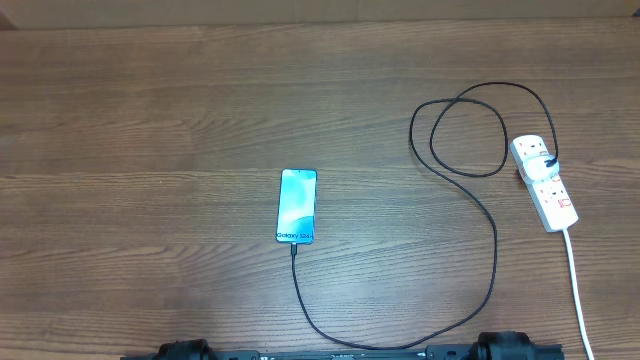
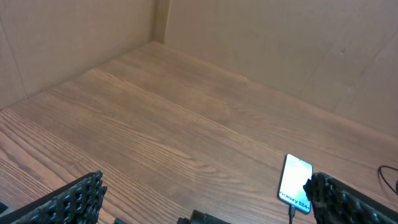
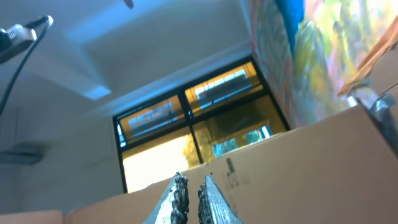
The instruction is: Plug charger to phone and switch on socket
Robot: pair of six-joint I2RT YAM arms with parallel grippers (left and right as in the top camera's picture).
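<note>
The phone [image 1: 297,206] lies flat in the middle of the table, its cyan screen lit. The charger [image 1: 495,250], a thin black cable, meets the phone's near end, sweeps right, loops, and ends at the socket [image 1: 545,183], a white strip at the far right. In the left wrist view the phone [image 2: 296,182] lies beside the right finger, with the charger [image 2: 290,211] below it. My left gripper [image 2: 205,180] is open wide over bare wood. My right gripper [image 3: 193,180] is shut on nothing and points up at a window, away from the table.
The socket's thick white cord [image 1: 578,280] runs to the table's front edge. Cardboard walls [image 2: 74,37] stand along the far and left sides of the wooden table [image 1: 150,120]. Both arm bases [image 1: 505,346] sit at the front edge.
</note>
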